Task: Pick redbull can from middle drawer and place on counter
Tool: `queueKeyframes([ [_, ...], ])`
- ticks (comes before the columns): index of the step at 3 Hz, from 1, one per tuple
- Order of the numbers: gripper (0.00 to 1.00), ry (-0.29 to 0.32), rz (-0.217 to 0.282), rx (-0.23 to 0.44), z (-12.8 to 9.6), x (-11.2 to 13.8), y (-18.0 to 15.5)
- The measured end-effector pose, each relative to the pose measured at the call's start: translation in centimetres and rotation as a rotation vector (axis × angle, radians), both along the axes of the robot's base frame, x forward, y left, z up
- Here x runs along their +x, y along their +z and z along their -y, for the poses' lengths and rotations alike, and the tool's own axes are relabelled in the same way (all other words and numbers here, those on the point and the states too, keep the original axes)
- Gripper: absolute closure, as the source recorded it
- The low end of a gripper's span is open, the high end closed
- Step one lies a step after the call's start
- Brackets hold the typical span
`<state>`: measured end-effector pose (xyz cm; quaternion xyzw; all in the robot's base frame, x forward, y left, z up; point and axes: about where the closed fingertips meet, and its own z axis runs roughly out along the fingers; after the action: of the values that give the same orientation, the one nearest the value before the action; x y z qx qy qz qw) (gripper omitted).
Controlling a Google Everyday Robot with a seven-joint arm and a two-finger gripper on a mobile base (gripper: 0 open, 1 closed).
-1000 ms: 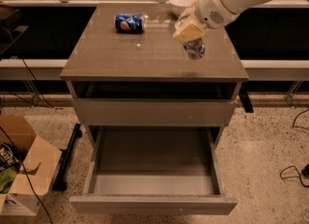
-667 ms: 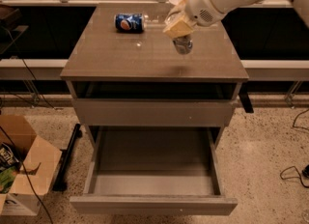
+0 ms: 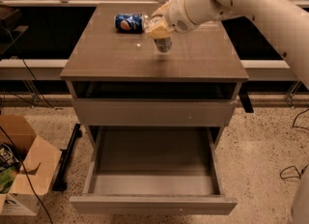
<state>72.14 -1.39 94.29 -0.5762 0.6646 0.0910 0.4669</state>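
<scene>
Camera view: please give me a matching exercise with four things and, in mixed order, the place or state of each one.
Things:
1. redbull can
2. Pepsi can
3. middle drawer
4. cardboard box

Places or states:
A. on the floor, at the left
B. gripped by the tool, over the counter
C. pulled open
D. lying on its side on the counter

Pairs: 1-B, 2-D, 3-C, 4-A

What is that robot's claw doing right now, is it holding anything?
Gripper: closed on the redbull can, over the counter.
</scene>
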Motion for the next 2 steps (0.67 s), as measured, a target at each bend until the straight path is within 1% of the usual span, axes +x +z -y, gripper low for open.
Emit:
queueKeyframes([
  [1,1.00,-0.020,0.050,0.042,-1.0,3.1,-1.1],
  [2,1.00,-0.027,0.074,0.070,-1.5,4.9,-1.8],
])
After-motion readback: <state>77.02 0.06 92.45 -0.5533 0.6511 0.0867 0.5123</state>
